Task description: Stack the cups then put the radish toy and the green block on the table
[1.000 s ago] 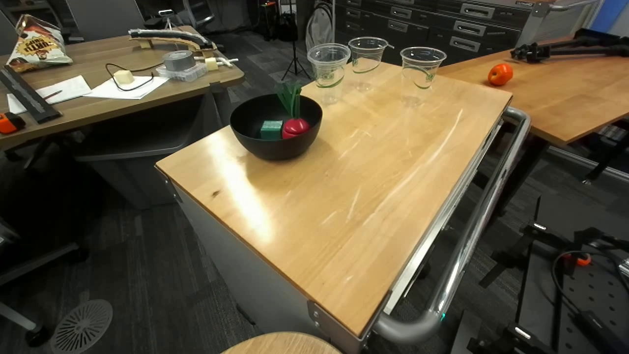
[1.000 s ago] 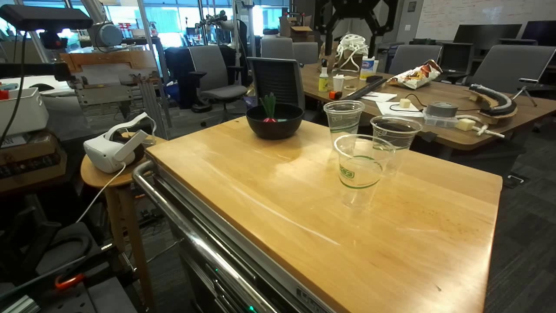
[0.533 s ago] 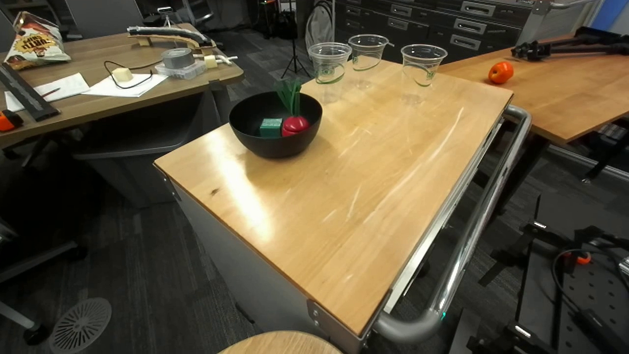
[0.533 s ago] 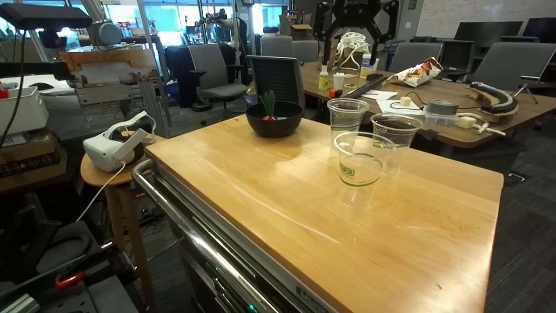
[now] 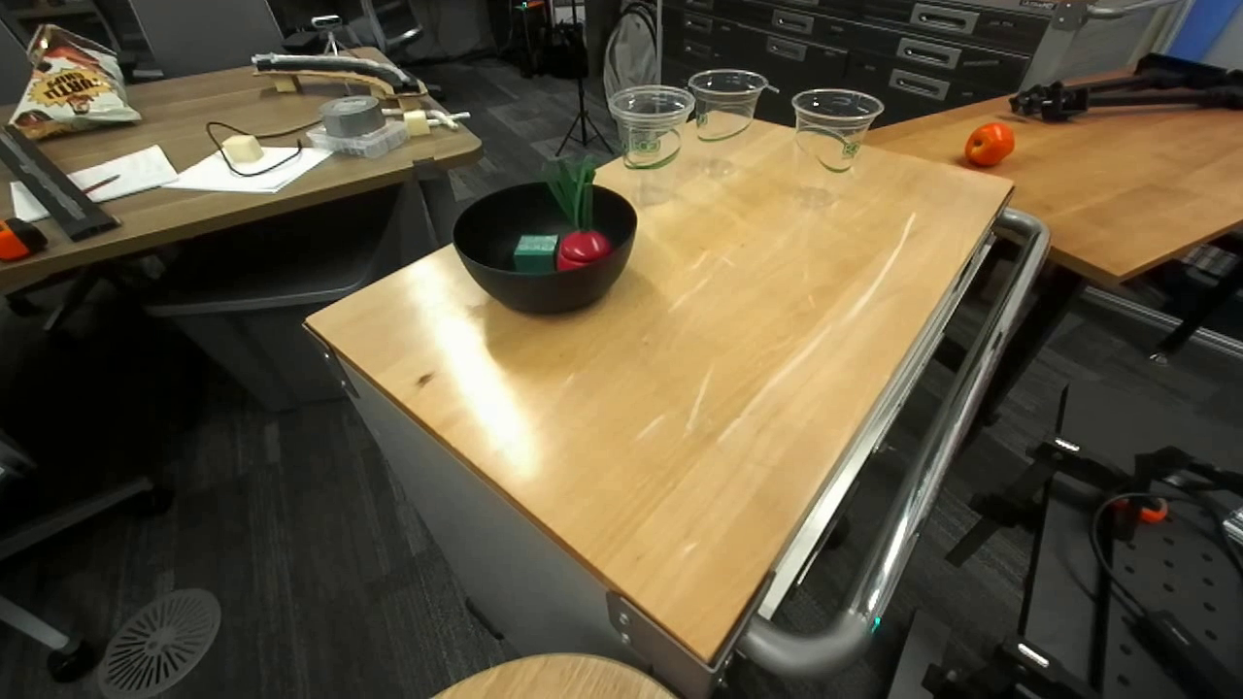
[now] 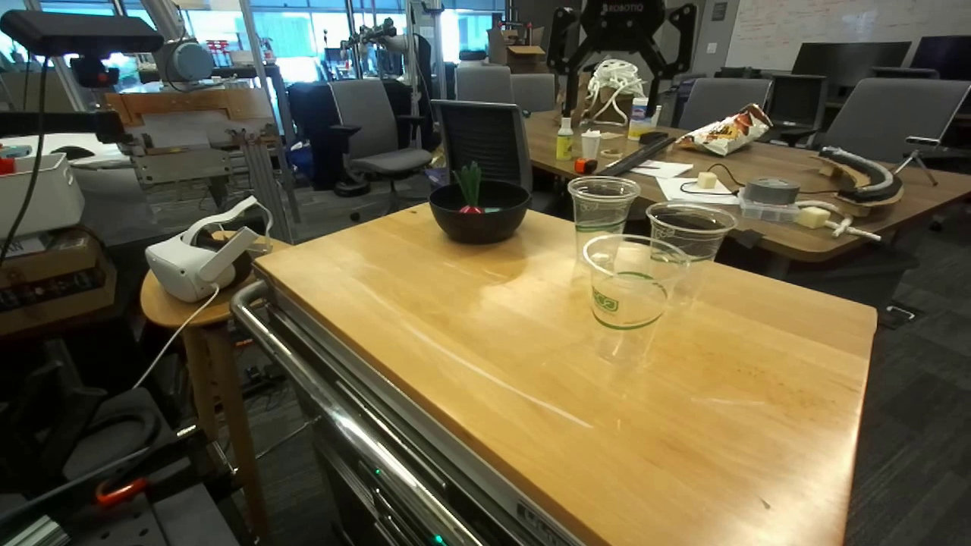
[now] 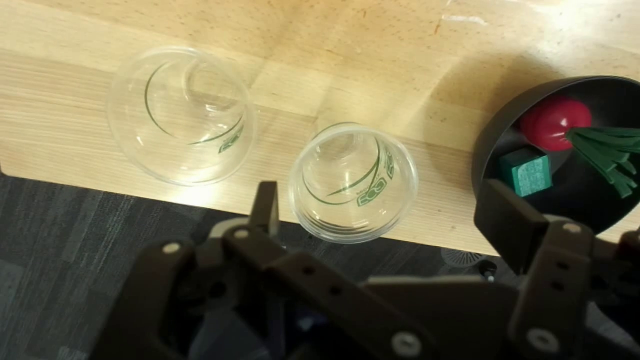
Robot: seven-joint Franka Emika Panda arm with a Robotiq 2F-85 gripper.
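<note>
Carpet (image 5: 291,505): dark grey, mottled. Furniture noted in an exterior view: black drawer cabinet (image 5: 835,60), brown wooden desk (image 5: 194,112) with a rounded corner, orange-brown worktop (image 5: 1126,189) at far right. Also recorded: grey office chairs (image 6: 887,114), round wooden stool (image 6: 171,309). Windows (image 6: 300,30) at rear, bright and bluish. Whiteboard (image 6: 842,21) carries red writing; dark monitors (image 6: 853,59) stand in front.

Gripper (image 7: 384,209): jaws wide apart, free gap between.
Nested cups (image 7: 352,185): upright, below and ahead of that gap.
Single cup (image 7: 182,117): to the gripper's left in the wrist view; narrow bare strip before the nested cups.
Black bowl (image 7: 502,132): to the gripper's right; slightly wider strip.
Radish toy (image 5: 585,248): stalk above bowl rim, both exterior views.
Table (image 7: 350,55) farther ahead: another cup.
</note>
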